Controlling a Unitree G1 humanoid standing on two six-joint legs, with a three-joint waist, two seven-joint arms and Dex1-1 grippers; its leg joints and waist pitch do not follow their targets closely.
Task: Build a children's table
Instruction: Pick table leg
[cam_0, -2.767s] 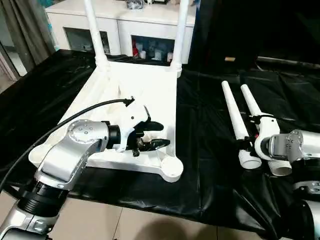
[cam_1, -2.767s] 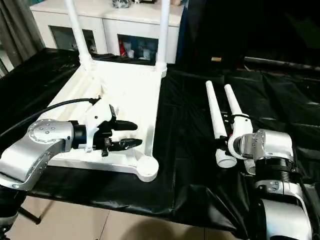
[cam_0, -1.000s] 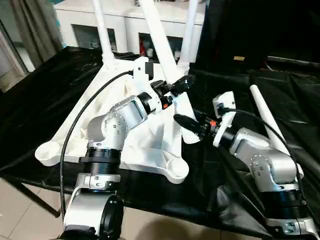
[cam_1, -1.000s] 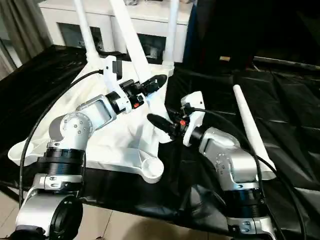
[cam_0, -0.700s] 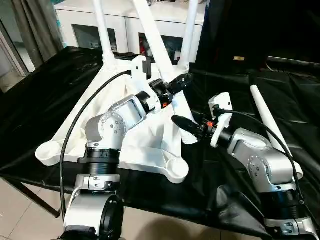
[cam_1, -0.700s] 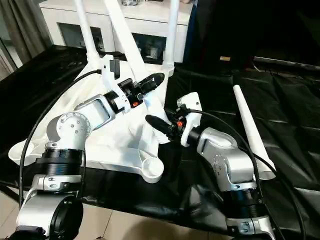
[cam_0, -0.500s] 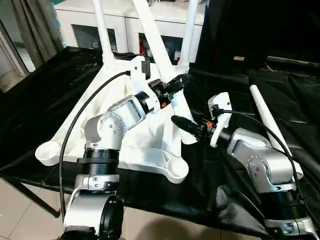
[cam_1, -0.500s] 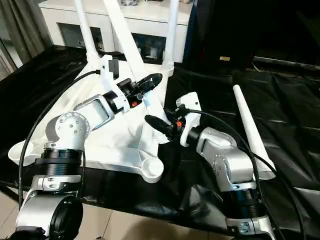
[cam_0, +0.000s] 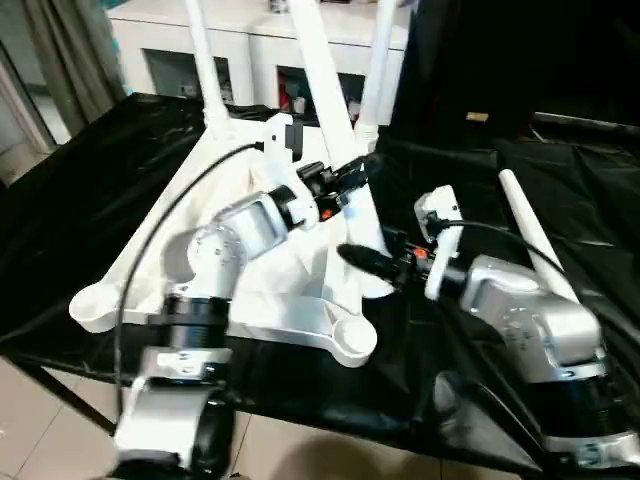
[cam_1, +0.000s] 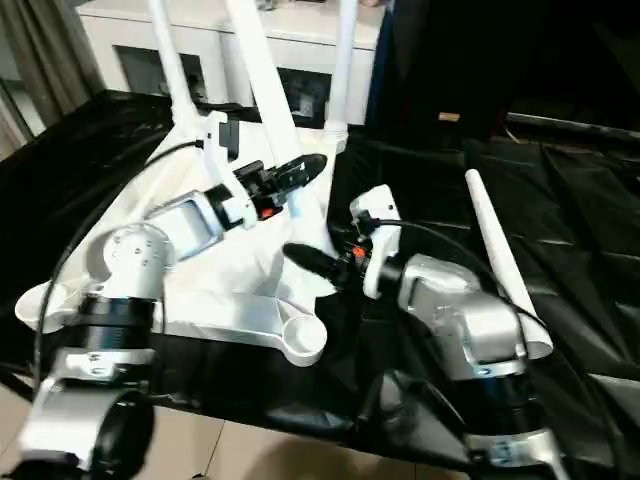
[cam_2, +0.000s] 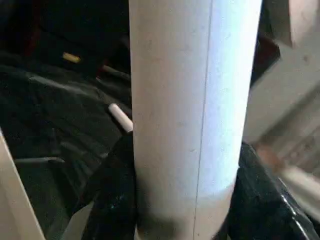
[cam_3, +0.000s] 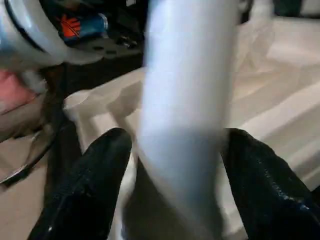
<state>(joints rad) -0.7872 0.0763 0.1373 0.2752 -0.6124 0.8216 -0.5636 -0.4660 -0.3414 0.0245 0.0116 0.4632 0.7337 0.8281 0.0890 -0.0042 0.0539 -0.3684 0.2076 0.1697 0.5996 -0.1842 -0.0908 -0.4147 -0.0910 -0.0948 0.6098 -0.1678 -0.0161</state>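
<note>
Head cams look fwd and down from above; both share the upturned tabletop (cam_0: 260, 290) and black cloth (cam_1: 560, 230). Each wrist cam sits very close, looking along its fingers (cam_2: 115, 195) at the same slanted leg (cam_2: 195, 115).

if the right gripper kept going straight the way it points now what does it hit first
Probably the tilted leg. The right gripper points at its lower end, and in the right wrist view its fingers already flank that tube. Past it lies the tabletop. Depth is hard to judge.
</note>
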